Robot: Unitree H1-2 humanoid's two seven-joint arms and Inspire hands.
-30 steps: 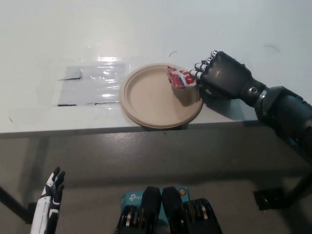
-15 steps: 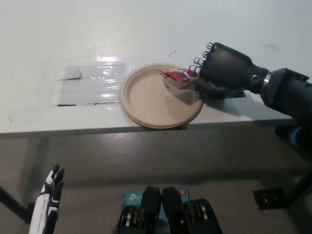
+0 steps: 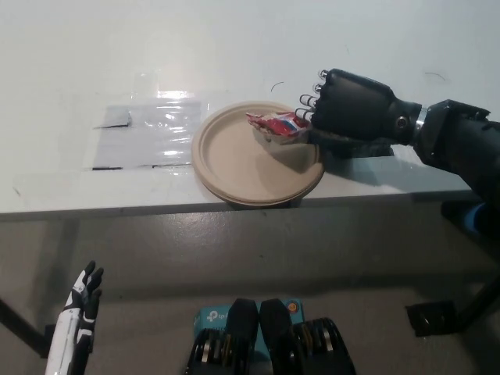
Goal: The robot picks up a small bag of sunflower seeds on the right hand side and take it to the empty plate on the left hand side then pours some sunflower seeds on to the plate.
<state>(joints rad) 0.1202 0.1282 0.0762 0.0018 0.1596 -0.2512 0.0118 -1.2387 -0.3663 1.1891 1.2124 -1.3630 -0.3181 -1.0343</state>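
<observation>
White tabletop [image 3: 94, 62] carries the plate [image 3: 234, 168]; the right robot hand [image 3: 351, 105], clamped on the seed bag [image 3: 275, 125], should tip gently, mouth over the plate's middle.

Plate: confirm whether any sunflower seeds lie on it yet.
No. The plate shows only bare tan surface, while the right hand holds the bag over its right side.

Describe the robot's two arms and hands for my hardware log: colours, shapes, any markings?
The right hand is matte black with a bulky rounded back, pale metallic fingertips and a small round silver fitting near the wrist. Its forearm is a thick dark cylinder with a blue patch lower down. The left hand is slim and white with black fingers and black stripes.
</observation>
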